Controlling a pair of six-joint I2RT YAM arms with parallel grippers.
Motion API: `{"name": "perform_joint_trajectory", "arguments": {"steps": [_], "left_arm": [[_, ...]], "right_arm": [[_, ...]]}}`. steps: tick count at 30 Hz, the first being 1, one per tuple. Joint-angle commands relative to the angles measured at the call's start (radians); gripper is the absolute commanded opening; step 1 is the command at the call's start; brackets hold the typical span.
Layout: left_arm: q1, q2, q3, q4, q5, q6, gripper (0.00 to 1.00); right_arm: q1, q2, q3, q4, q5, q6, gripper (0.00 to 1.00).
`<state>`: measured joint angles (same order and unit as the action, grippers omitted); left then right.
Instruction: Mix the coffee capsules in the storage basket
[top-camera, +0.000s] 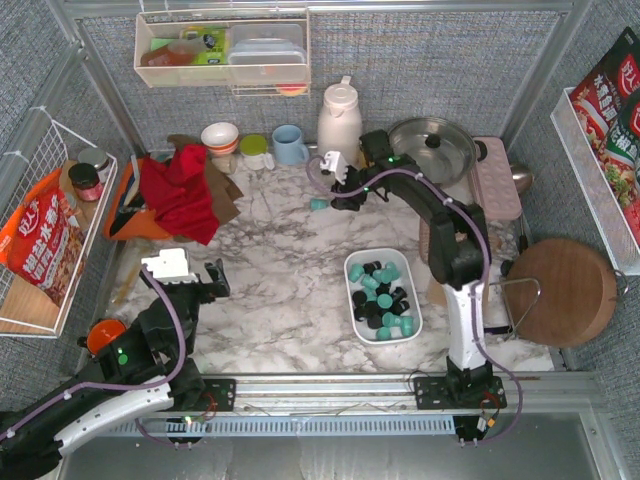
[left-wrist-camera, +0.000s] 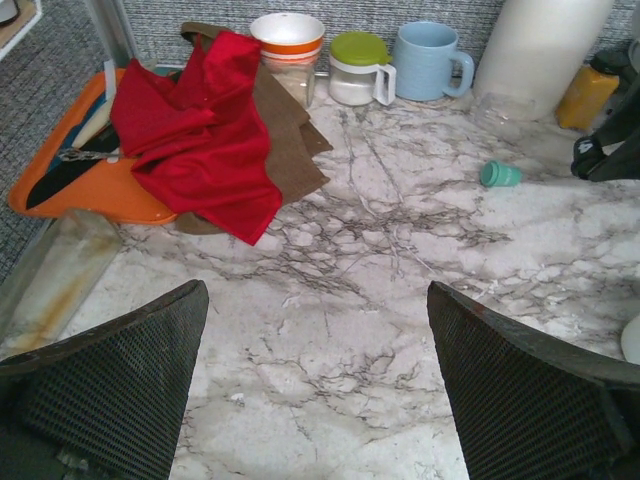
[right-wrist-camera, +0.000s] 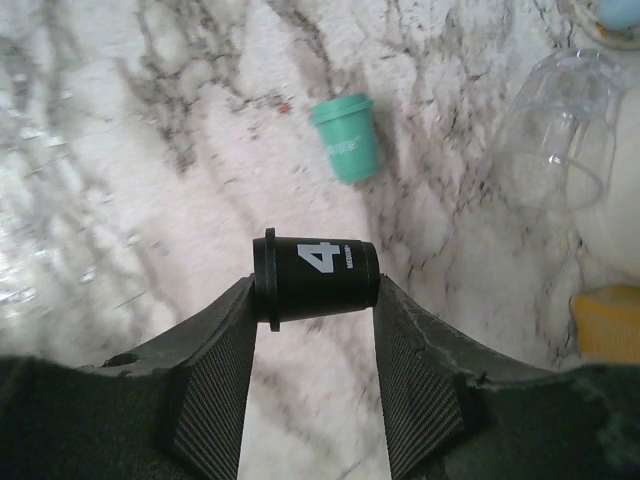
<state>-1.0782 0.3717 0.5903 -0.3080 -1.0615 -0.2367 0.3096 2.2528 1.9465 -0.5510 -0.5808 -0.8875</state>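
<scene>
The white storage basket (top-camera: 349, 290) sits on the marble right of centre and holds several teal and black coffee capsules (top-camera: 381, 297). My right gripper (right-wrist-camera: 315, 292) is shut on a black capsule (right-wrist-camera: 315, 277) marked "4", held sideways just above the marble at the back (top-camera: 336, 196). One teal capsule (right-wrist-camera: 347, 137) lies on its side on the marble just beyond it; it also shows in the top view (top-camera: 319, 203) and the left wrist view (left-wrist-camera: 500, 174). My left gripper (left-wrist-camera: 318, 340) is open and empty over bare marble at the front left (top-camera: 205, 285).
A red cloth (top-camera: 182, 190) lies over an orange tray (top-camera: 122, 215) at the back left. A bowl (top-camera: 220, 135), a green-lidded jar (top-camera: 254, 150), a blue mug (top-camera: 289, 144), a white jug (top-camera: 339, 120) and a lidded pan (top-camera: 432, 145) line the back. A clear glass (right-wrist-camera: 548, 130) lies nearby. A wooden board (top-camera: 565, 290) is at the right.
</scene>
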Motion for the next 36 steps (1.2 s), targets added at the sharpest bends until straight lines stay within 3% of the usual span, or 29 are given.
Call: {"name": "perform_joint_trajectory", "arguments": {"steps": [1,10,17,21,24,36], "left_arm": [[0.003,-0.003,0.001,0.032,0.028,0.010,0.99],[0.011,-0.044,0.007,0.042,0.082,-0.006,0.99],[0.012,-0.089,0.005,0.050,0.114,-0.017,0.99],[0.012,-0.109,0.012,0.039,0.117,-0.029,0.99],[0.012,-0.131,0.009,0.037,0.113,-0.036,0.99],[0.012,-0.160,0.013,0.020,0.088,-0.052,0.99]], "right_arm": [[0.003,-0.183,-0.193,0.108,0.022,0.091,0.38],[0.066,-0.702,-0.816,0.313,0.225,0.438,0.35],[0.146,-1.014,-1.111,0.256,0.440,0.682,0.37],[0.148,-1.081,-1.162,0.158,0.492,0.668,0.41],[0.155,-1.100,-1.173,0.116,0.532,0.680,0.50],[0.160,-1.082,-1.088,-0.024,0.641,0.706,0.68]]}}
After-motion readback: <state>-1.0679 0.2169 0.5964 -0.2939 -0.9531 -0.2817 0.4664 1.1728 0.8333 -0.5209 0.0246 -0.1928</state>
